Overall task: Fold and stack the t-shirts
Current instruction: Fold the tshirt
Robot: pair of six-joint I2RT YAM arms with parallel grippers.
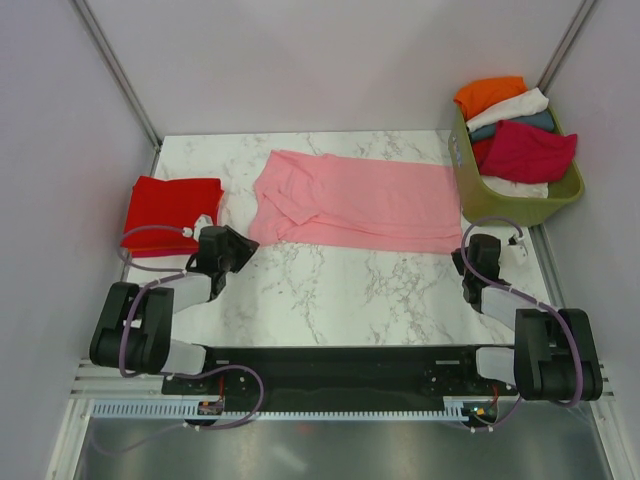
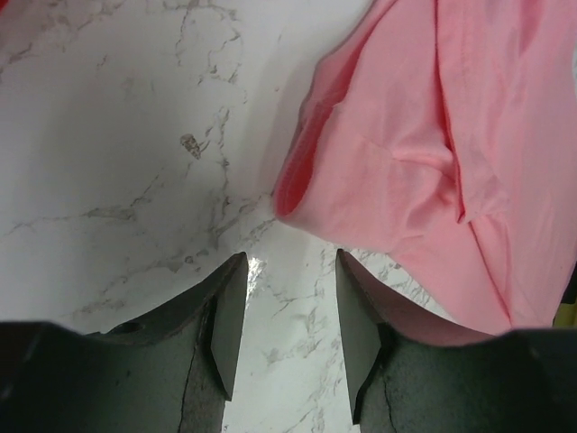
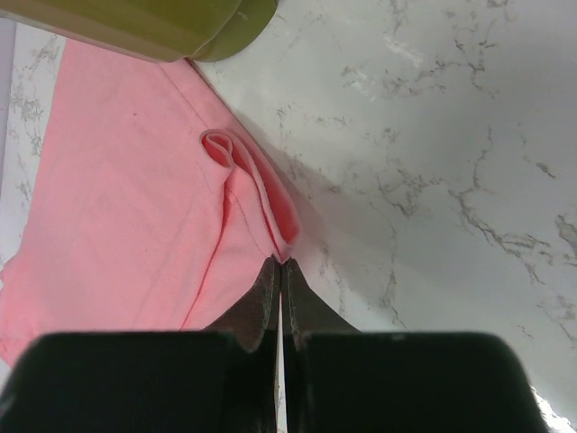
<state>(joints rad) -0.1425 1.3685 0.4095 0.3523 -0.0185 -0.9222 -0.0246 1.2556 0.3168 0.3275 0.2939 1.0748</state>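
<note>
A pale pink t-shirt point(image 1: 355, 200) lies as a long band across the middle of the table. A bright red t-shirt point(image 1: 170, 208) lies folded at the left. My left gripper point(image 1: 236, 250) is open and empty just short of the pink shirt's near-left corner point(image 2: 297, 194); in the left wrist view the gripper point(image 2: 290, 262) stands over bare marble. My right gripper point(image 1: 478, 250) is at the shirt's near-right corner. In the right wrist view the right gripper point(image 3: 280, 263) is shut, with a puckered fold of the pink cloth point(image 3: 261, 203) running into its tips.
An olive-green basket point(image 1: 505, 200) stands at the far right, touching the pink shirt's right end, and holds orange point(image 1: 488, 95), white point(image 1: 510, 108), teal and crimson point(image 1: 528, 152) shirts. Its corner shows in the right wrist view point(image 3: 180, 32). Booth walls surround the marble table point(image 1: 330, 290).
</note>
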